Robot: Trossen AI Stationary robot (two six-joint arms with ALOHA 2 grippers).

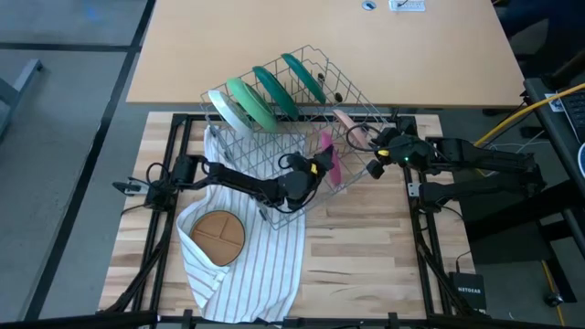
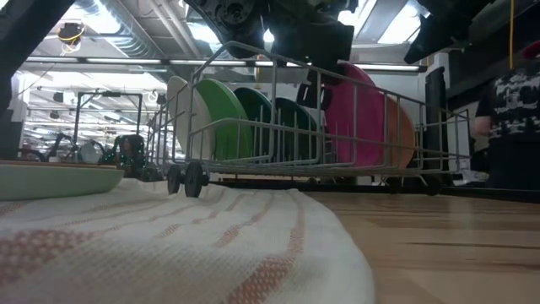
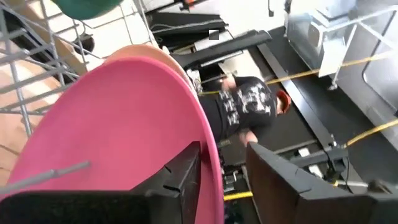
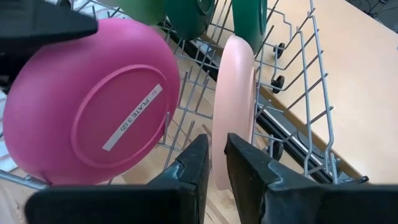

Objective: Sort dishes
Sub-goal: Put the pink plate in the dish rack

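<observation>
On the wood table, my left gripper straddles the magenta plate standing in the wire rack, jaws parted and released. I'd lift straight clear. My right gripper hangs at the peach-pink plate; grip unclear.

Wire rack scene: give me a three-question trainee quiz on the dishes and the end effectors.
1. True or false: the magenta plate stands on edge in the wire rack.
2. Which dish does the right end effector straddle at its rim? A) dark green plate B) peach-pink plate C) brown-orange plate
3. Where does the brown-orange plate lie?

Key
1. True; the left end effector is at its rim, fingers apart.
2. B, the peach-pink plate, which stands beside the magenta one.
3. Flat on the white striped cloth, outside the rack.
</observation>
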